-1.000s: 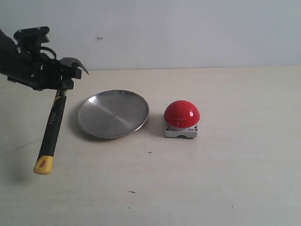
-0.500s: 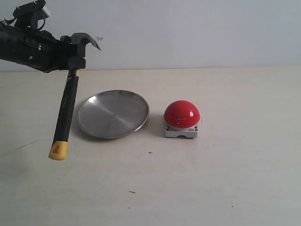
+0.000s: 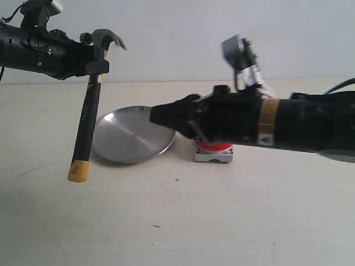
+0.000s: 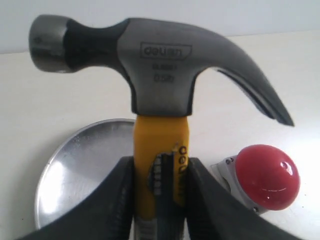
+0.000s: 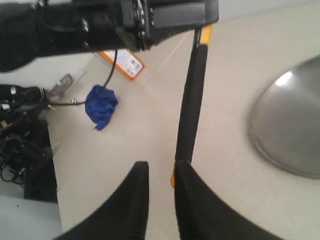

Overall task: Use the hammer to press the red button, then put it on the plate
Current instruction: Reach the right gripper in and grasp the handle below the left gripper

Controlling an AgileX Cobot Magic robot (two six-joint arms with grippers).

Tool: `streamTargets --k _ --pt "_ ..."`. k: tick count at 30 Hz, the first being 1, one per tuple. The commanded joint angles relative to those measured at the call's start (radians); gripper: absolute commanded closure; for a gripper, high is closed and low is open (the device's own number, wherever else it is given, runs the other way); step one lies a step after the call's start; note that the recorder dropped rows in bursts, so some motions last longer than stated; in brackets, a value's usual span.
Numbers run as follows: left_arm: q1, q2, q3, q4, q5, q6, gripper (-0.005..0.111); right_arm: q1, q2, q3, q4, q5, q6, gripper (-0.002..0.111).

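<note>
The left gripper point(image 3: 94, 66) is clamped on the claw hammer with a dark metal head and a black-and-yellow handle point(image 3: 89, 111). It grips just under the head, so the whole handle hangs below the hand with its yellow butt lowest, clear of the pale table point(image 3: 222, 221). The round, shallow dish of brushed silver metal point(image 3: 119, 144) lies below and beside that hand. The right gripper point(image 3: 155, 115) reaches across with its fingers only narrowly parted and nothing between them, its tips over the plate's near edge and pointing at the hanging handle. The main risk, as I judge it, is a collision. Carrying the hammer toward the large glossy red dome button on a grey square base point(image 4: 267, 176) takes it towards the right arm, which it could strike. A grip this close to the head also leaves a long free handle that could pivot in the fingers or knock the plate. The exterior view hides most of the dome behind the right forearm and shows only a red strip of it above the grey base. The left wrist view shows the dome whole and uncovered, beyond and to one side of the held head, so the arm may not be directly over it. Only the right wrist view shows the gap between the right fingers, with the handle just past their tips.
</note>
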Motion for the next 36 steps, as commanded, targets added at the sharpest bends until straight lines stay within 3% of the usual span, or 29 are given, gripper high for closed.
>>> streamTargets --k 1,5,10,29,36 --pt "0.001 -0.023 -0.007 -0.039 0.002 0.02 0.107 0.097 0.155 -0.127 0.023 0.068 -0.069 0.07" --pt "0.001 -0.023 -0.007 -0.043 0.01 0.022 0.107 0.158 0.279 -0.256 0.065 0.092 -0.076 0.047" --pt "0.001 -0.023 -0.007 -0.05 0.025 0.022 0.107 0.182 0.354 -0.357 0.123 0.092 -0.076 0.039" --pt "0.001 -0.023 -0.007 -0.078 0.075 0.026 0.107 0.198 0.536 -0.596 0.121 0.152 -0.078 0.04" --pt "0.001 -0.023 -0.007 -0.084 0.083 0.041 0.107 0.198 0.539 -0.601 0.119 0.162 -0.076 0.049"
